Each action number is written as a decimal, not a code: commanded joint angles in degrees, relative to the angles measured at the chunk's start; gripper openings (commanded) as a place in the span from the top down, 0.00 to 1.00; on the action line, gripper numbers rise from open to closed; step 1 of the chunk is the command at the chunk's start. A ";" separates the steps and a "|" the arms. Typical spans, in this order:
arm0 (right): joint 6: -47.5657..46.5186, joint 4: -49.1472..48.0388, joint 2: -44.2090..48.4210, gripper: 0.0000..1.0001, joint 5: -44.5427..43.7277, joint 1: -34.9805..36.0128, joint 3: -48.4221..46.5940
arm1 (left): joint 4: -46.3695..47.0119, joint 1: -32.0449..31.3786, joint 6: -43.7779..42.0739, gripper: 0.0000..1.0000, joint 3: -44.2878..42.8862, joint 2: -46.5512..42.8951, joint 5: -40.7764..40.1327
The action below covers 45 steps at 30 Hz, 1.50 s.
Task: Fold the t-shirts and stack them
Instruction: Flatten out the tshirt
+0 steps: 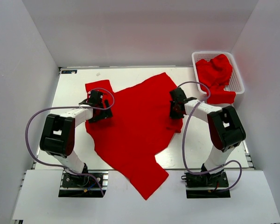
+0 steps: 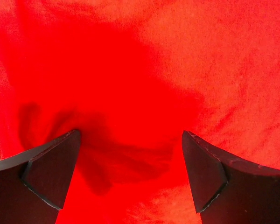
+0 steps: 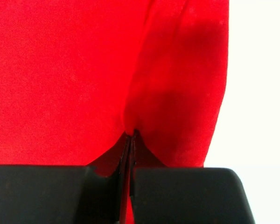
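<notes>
A bright red t-shirt (image 1: 133,130) lies spread on the white table, its lower end hanging over the near edge. My left gripper (image 1: 97,103) is over its left edge near a sleeve (image 1: 99,86); in the left wrist view it (image 2: 130,154) is open, fingers (image 2: 51,168) wide apart just above wrinkled cloth (image 2: 177,60). My right gripper (image 1: 176,109) is at the shirt's right edge; in the right wrist view it (image 3: 130,140) is shut on a pinched fold of the red cloth (image 3: 60,70). More red t-shirts (image 1: 215,74) are bunched in the basket.
A white mesh basket (image 1: 238,81) stands at the table's back right corner. White walls enclose the table on three sides. Bare white table (image 1: 74,149) shows left of the shirt and to the right (image 3: 261,93) of the pinched fold.
</notes>
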<state>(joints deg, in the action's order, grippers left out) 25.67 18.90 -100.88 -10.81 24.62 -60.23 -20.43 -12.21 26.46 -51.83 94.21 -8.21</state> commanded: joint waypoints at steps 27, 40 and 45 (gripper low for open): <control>-0.63 9.32 21.34 0.91 -12.13 -13.90 13.81 | -4.81 2.19 -8.00 0.00 -40.00 33.75 -4.81; -7.82 8.09 21.50 0.16 -1.51 -16.54 7.67 | -5.94 2.71 -18.46 0.00 -51.54 33.34 3.64; -13.19 -0.42 23.54 0.10 16.59 -15.83 6.53 | -5.41 2.71 -18.46 0.00 -45.12 23.93 4.34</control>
<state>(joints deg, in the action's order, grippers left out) 16.95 25.10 -79.29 -6.26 8.14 -50.50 -25.21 -9.58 9.13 -98.80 128.07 -5.89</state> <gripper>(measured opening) 0.902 0.995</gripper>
